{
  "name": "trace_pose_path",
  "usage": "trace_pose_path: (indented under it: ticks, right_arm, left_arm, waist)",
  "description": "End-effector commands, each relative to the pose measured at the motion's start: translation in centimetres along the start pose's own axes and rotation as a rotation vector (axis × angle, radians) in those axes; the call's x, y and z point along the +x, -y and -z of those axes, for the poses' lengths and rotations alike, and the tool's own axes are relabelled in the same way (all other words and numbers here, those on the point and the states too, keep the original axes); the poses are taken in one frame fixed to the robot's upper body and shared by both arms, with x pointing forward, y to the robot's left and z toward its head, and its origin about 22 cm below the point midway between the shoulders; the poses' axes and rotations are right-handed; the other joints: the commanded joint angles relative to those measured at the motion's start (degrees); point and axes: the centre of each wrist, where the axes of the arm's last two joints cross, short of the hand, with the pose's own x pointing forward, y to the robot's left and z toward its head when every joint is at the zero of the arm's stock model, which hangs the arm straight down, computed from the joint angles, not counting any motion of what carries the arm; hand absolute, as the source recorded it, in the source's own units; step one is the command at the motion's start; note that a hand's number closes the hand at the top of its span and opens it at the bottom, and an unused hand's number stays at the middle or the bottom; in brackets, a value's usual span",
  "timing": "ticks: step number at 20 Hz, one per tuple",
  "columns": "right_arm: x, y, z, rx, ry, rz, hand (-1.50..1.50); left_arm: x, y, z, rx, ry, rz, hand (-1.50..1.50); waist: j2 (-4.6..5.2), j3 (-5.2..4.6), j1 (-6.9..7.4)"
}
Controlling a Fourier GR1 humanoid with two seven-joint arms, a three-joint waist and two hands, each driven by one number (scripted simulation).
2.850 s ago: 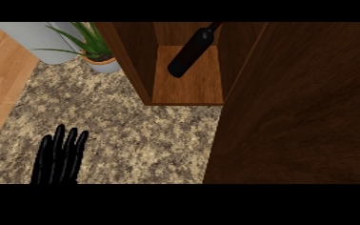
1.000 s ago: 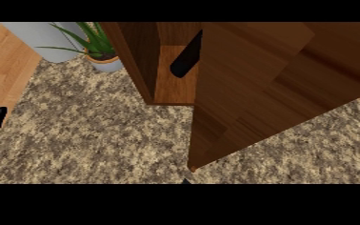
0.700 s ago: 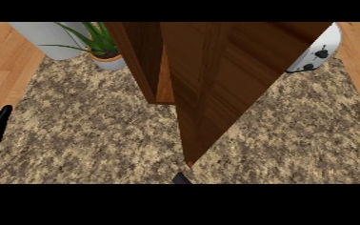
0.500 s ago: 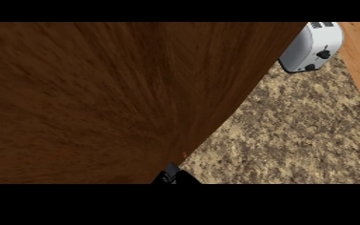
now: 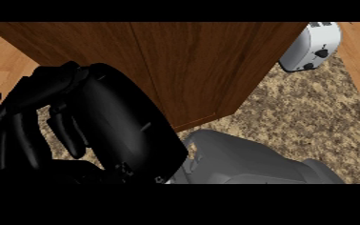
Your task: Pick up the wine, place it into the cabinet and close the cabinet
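The cabinet (image 5: 190, 66) is taking up most of the view, with plain dark wood panels running across the whole top half. No shelf or opening is showing anywhere. A thin seam is running down between two panels, and they're looking flush to me, so I'm judging the door as shut or very nearly there.

Next biggest is the right hand (image 5: 119, 124), looming large and black in the lower left, right up close to the camera. Its grey forearm (image 5: 246, 164) is coming in from the lower right and crossing over. The fingers (image 5: 67, 131) are hanging long and relaxed, not wrapped round anything, so I'm calling it a loose, empty hand. I can't tell if it's touching the wood or just sitting in front of it. The left hand isn't showing up at all.

The speckled counter (image 5: 295, 124) is peeking out on the right, and a white toaster (image 5: 313, 47) is sitting on it just beside the cabinet's right side.

The wine isn't showing anywhere, not on the counter and not in the hand. My guess is it's sitting inside the cabinet behind that wood, but that's a guess, since it's hidden.

So progress-wise, I'm reading this as basically the tail end: the bottle is seemingly stowed and the door is looking closed. Anything left is probably just confirming it's seated all the way.
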Motion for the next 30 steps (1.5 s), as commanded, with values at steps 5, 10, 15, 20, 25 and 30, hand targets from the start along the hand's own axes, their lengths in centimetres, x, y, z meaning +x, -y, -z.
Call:
trace_pose_path:
  ticks: [5, 10, 15, 20, 25, 30]
  right_arm:
    - [-0.7, 5.0, 6.7, -0.097, -0.005, -0.128, 1.50]
    - [-4.1, 7.3, 8.4, -0.117, -0.048, -0.105, 1.50]
    - [-4.9, 9.1, 9.1, -0.123, -0.059, -0.132, 1.50]
    - [-6.5, 12.6, 9.3, -0.163, -0.058, -0.150, 1.50]
    - [-7.4, 14.1, 8.6, -0.205, -0.055, -0.260, 1.50]
    - [-7.6, 13.1, 9.0, -0.198, -0.041, -0.262, 1.50]
  left_arm:
    - [1.1, -0.1, 0.7, 0.005, 0.011, 0.011, -1.50]
    - [-0.4, 0.6, 0.1, 0.003, 0.004, 0.019, -1.50]
    - [-1.2, 0.5, 0.5, 0.009, -0.006, 0.009, -1.50]
    - [0.1, -0.2, 1.2, -0.016, 0.003, 0.000, -1.50]
    - [0.2, 0.4, 1.4, 0.004, 0.000, 0.000, -1.50]
    - [-0.1, 0.5, 2.0, 0.015, 0.005, 0.015, -1.50]
  waist:
    - [-0.03, 0.08, -0.35]
    - [0.00, 0.08, -0.65]
    - [0.00, 0.08, -0.97]
    - [0.47, 0.03, 0.03]
    - [0.41, 0.05, -0.34]
    - [0.39, 0.03, -0.33]
